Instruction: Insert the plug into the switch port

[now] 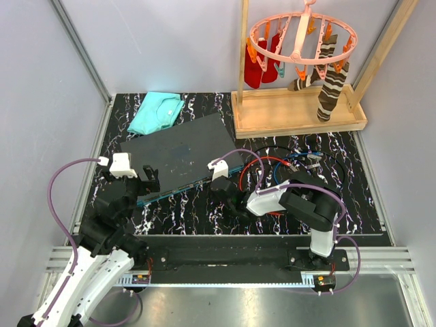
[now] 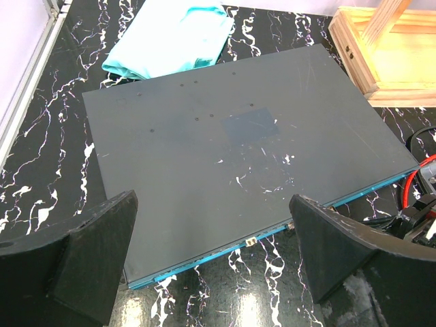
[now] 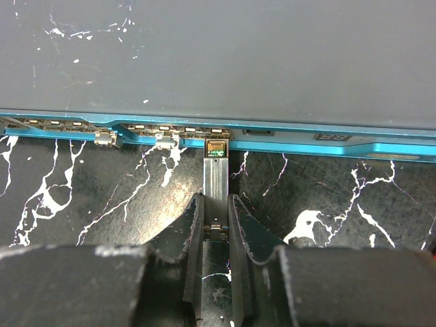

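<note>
Right gripper (image 3: pixel 216 204) was narrowed down on the plug (image 3: pixel 216 174) - both fingers pinched its dark body from the sides. Plug pointed straight at the teal front edge of the switch (image 1: pixel 180 153), tip right at 1 socket in the row; couldn't tell whether it was seated. Switch lay flat on the black marbled table (image 1: pixel 375 197), teal edge toward the arms, skewed a bit in the top view. Left gripper (image 2: pixel 212 204) was spread wide, holding nothing - hovering above the switch's near edge. Teal cloth (image 1: pixel 157 112) lay just beyond the far-left corner, wooden stand (image 1: pixel 300 116) far right, cables (image 1: pixel 269 161) just right of the switch.
</note>
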`<action>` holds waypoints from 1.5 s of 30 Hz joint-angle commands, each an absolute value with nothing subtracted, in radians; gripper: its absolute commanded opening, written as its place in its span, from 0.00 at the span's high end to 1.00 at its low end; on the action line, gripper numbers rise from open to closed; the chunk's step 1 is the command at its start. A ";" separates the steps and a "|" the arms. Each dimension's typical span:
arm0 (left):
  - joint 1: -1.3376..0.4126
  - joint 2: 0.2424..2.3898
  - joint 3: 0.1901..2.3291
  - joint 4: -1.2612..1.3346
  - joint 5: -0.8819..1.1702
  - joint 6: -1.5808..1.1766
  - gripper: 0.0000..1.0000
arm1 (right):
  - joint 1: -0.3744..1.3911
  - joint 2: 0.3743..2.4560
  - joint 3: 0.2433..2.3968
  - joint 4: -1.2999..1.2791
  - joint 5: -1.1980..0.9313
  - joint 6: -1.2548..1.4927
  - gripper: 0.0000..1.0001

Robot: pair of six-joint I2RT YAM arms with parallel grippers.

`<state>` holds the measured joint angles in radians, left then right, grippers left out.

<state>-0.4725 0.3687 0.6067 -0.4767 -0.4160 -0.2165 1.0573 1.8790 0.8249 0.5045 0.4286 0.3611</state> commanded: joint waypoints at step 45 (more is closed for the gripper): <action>-0.476 0.377 0.611 -0.431 -0.428 -0.202 0.01 | 1.031 1.795 0.868 0.601 0.503 0.321 1.00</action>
<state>-0.4725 0.3687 0.6067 -0.4770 -0.4164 -0.2165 1.0561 1.8618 0.8253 0.4999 0.4332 0.3302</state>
